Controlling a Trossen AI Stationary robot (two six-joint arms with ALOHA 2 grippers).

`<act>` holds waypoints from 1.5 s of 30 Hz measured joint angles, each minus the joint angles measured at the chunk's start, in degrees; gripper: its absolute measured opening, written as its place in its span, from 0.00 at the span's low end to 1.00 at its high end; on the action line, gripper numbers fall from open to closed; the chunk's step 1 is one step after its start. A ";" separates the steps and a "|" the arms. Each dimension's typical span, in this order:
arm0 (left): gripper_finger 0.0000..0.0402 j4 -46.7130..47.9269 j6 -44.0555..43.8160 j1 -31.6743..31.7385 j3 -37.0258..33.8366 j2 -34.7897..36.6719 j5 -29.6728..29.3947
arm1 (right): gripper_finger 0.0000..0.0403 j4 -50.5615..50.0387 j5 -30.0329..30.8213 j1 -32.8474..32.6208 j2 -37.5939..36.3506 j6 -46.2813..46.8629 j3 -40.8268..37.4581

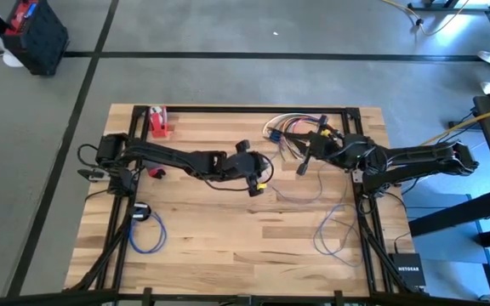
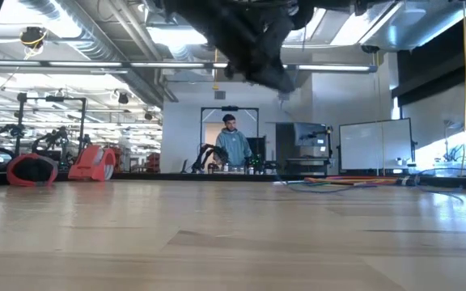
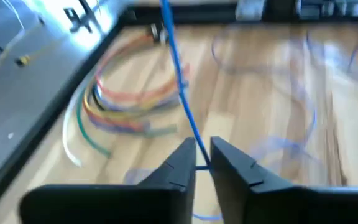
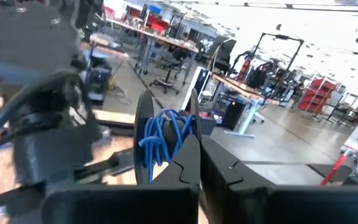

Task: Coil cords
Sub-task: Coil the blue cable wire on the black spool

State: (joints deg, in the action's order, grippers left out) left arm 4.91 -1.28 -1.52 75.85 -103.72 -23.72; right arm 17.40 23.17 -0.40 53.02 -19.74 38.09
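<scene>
A blue cord (image 3: 180, 93) runs in a straight line through the narrow gap of my left gripper (image 3: 202, 163), which stands slightly open above the table's middle (image 1: 258, 177). My right gripper (image 4: 197, 149) is shut and points level toward the left arm, just right of the middle (image 1: 304, 163). It has a bunch of blue cord loops (image 4: 163, 140). More of a blue cord (image 1: 337, 231) lies loose on the wood at the near right. A bundle of red, orange, yellow, green and white cords (image 3: 129, 102) lies curved at the far edge (image 1: 289, 127). My left gripper has the blue cord (image 3: 197, 163) passing between its two fingers, which lie across it; whether either finger touches it I cannot tell. My right gripper holds several bunched loops of the blue cord (image 4: 166, 146) at the free ends of its shut fingers. The fingers lie level, and the loops are lifted clear of the table.
A small blue coil (image 1: 147, 234) with a black disc (image 1: 140, 211) lies at the near left. A red object (image 1: 158, 121) stands at the far left and a small red piece (image 1: 158, 173) lies beside the left arm. A person (image 2: 233, 147) stands beyond the table.
</scene>
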 joint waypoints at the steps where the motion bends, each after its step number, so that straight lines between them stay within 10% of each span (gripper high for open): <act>1: 0.15 1.16 -0.39 0.00 0.00 0.02 -0.02 | 0.00 -0.50 -0.63 0.00 0.14 -0.01 -0.01; 10: 0.31 8.04 3.23 -0.30 0.16 1.32 -0.44 | 0.01 -3.93 -2.83 0.04 -1.29 -0.18 -0.21; 45: 0.32 8.38 5.47 -2.07 0.33 0.22 11.78 | 0.02 -10.61 -4.34 0.06 -1.01 -0.12 -0.33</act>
State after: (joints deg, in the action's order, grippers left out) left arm 13.29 4.19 -3.59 76.18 -103.50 -11.94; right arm 6.79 18.83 -0.35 52.01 -19.86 37.76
